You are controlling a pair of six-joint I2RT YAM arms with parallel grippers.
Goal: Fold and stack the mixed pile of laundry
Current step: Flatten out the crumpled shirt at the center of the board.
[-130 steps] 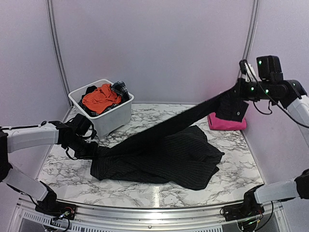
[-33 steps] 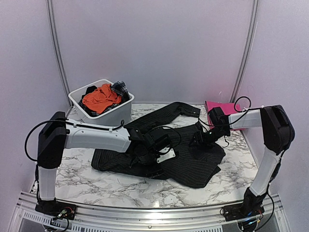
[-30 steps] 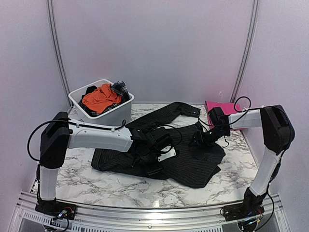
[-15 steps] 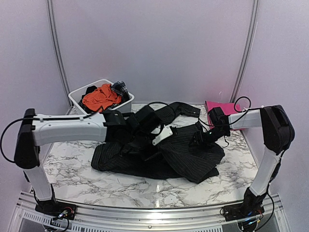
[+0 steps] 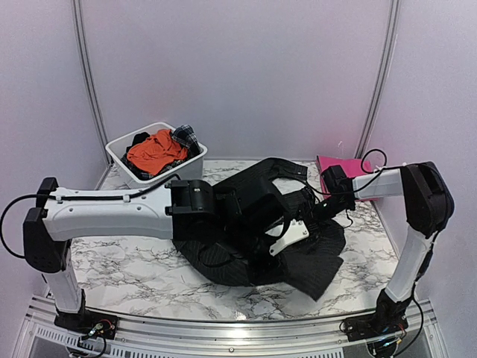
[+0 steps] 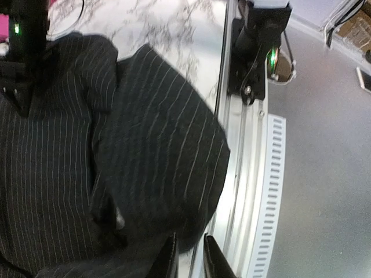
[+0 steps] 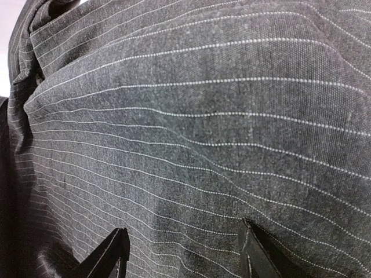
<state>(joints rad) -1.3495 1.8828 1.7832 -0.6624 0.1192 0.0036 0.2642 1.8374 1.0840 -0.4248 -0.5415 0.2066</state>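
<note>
Both end effectors are at the shirt: my left end effector has just let go of a fold below it, my right end effector is spread, pressing cloth underneath. Light, floppy; I'd grip edges.

Looking across a white, grey-veined marble table top, edged at the near side by a metal rail. Backed by plain lilac-tinted walls, framed by two curved metal poles. Lit softly, evenly. Beyond the rail, grey floor.
</note>
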